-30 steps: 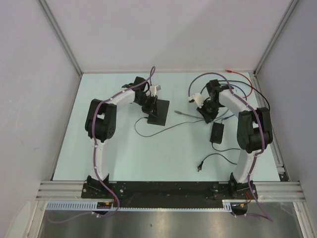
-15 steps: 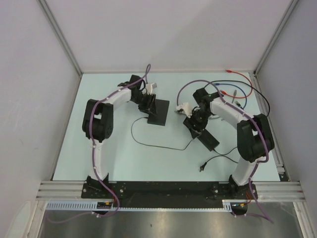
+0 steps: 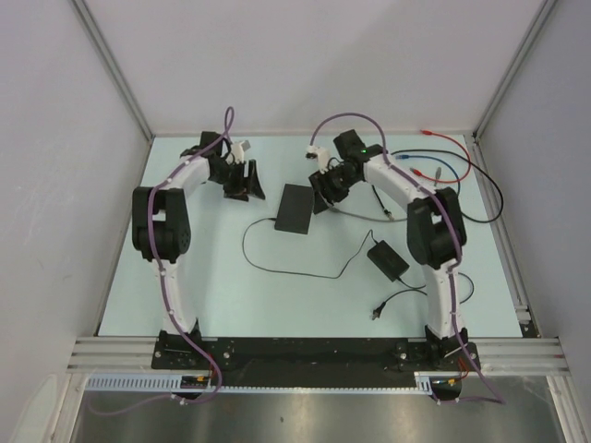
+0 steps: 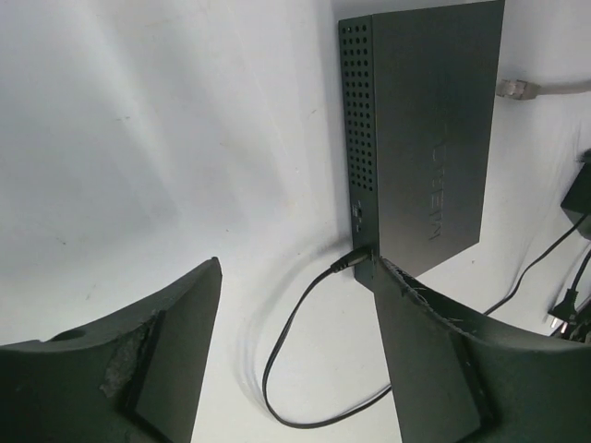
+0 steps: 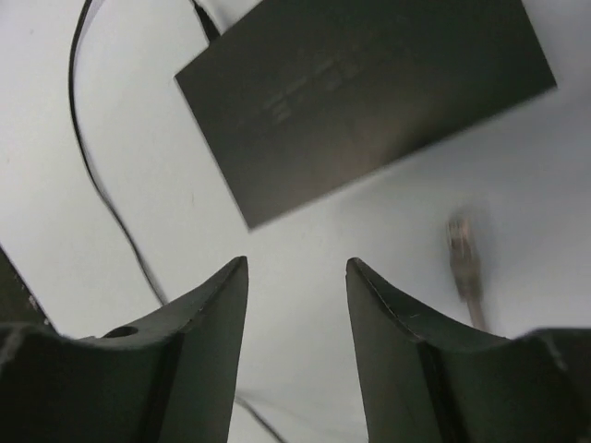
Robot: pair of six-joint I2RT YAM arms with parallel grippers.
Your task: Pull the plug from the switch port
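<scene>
Arms, change: both have moved toward the far side. The left gripper, a second ago on the switch, now stands clear to its left. The right gripper has come up from beside the adapter brick to just off the switch's far right corner.
Table: pale, smooth and matte; the wrist views show soft shadows but no glare.
Switch: lies flat near the table's middle, between the two grippers and touched by neither. It is a flat, matte-black, sharp-edged rectangular box with a grid of small vent holes along one side wall and faint raised lettering on its top.
Left gripper, state: jaws wide apart with nothing between them. The fingers are black and curved, with scuffed, fraying pad edges.
Right gripper, state: jaws apart and empty, with only table and a stretch of black lead showing in the gap.
Adapter brick: a smaller, thicker black block, well apart from the switch on the right arm's side.
Black lead: thin, limp and looping. Its barrel end is seated at the switch's corner.
Grey network plug: small and pale, lying loose on the table just beside the switch and in no socket.
Step in hand: judged to be moving the grippers into place around the switch.
Next move: bring both grippers in to the switch without snagging the loose cables. If the black lead is the plug meant, the switch needs pinning again and a straight pull along the lead's axis.
</scene>
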